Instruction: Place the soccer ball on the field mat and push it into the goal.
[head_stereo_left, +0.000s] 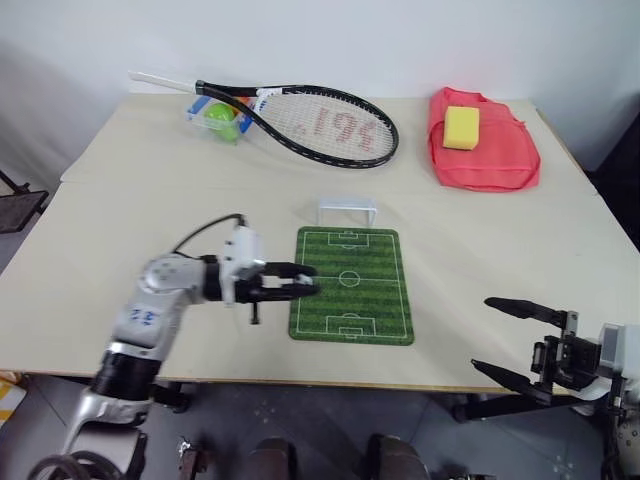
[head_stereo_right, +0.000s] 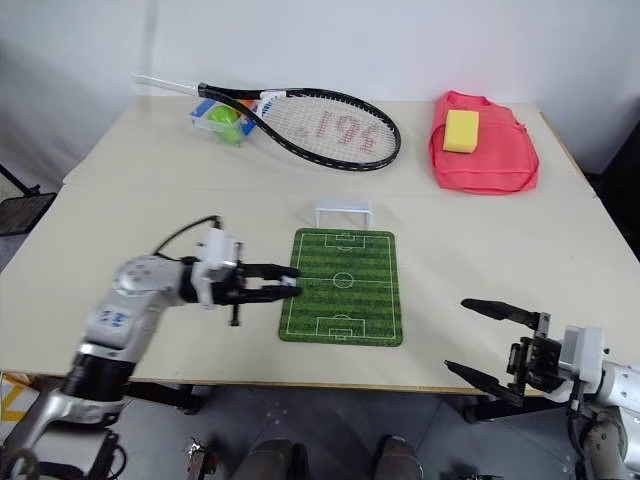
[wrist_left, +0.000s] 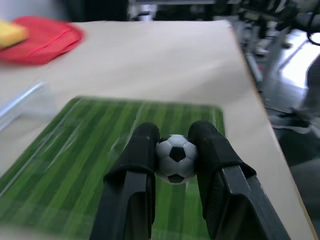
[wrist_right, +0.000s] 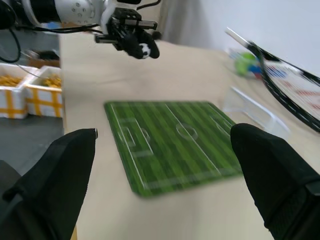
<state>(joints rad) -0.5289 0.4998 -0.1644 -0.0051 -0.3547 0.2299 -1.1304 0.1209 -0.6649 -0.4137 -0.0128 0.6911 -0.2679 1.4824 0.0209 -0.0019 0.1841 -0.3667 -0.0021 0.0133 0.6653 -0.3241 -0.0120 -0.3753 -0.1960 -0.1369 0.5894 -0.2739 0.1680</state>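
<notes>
Tiny white soccer ball w/ black patches (wrist_left: 176, 158) is pinched betw. the two black fingers of the left claw (head_stereo_left: 308, 288), held above the 9 o'clock edge of the flat green striped field mat (head_stereo_left: 352, 285). Small white goal frame (head_stereo_left: 346, 211) stands just beyond the mat's 12 o'clock end on the beige desk (head_stereo_left: 480, 240). Right claw (head_stereo_left: 505, 340), fingers spread wide w/ nothing betw. them, at approx. 4 o'clock of the mat, well apart from it.
</notes>
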